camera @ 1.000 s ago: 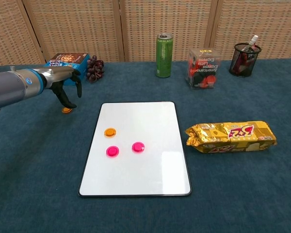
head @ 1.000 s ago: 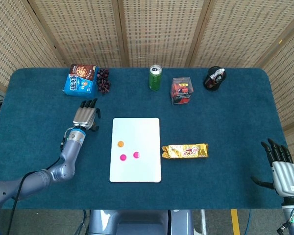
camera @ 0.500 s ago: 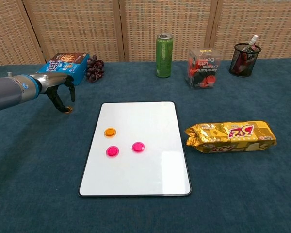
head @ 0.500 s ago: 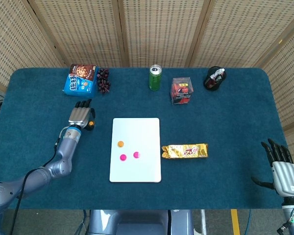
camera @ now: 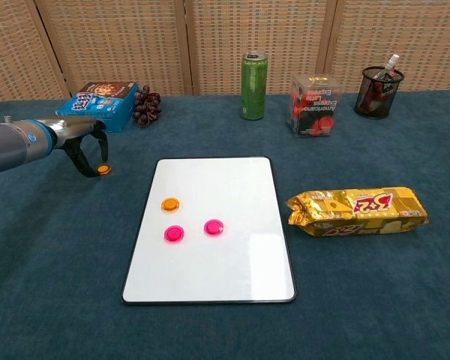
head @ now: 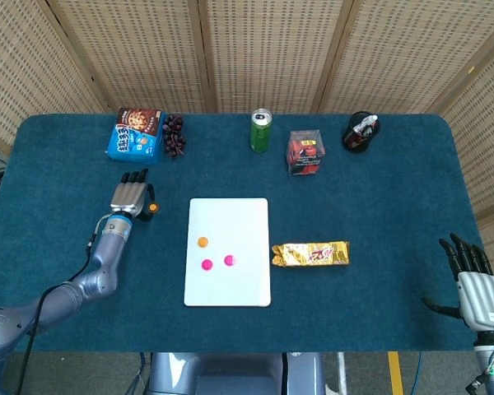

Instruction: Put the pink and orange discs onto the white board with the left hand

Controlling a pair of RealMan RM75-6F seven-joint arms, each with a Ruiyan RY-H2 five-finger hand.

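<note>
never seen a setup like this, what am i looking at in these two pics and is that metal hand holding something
It is a two-armed robot with human-like hands at a blue table. One picture looks down from its head, the other forward from its chest. The left hand is at an orange disc lying left of the white board; whether it grips the disc is unclear. One orange and two pink discs already lie on the board. The right hand rests open at the table's edge. Snacks, a green can and a pen cup stand behind.
</note>
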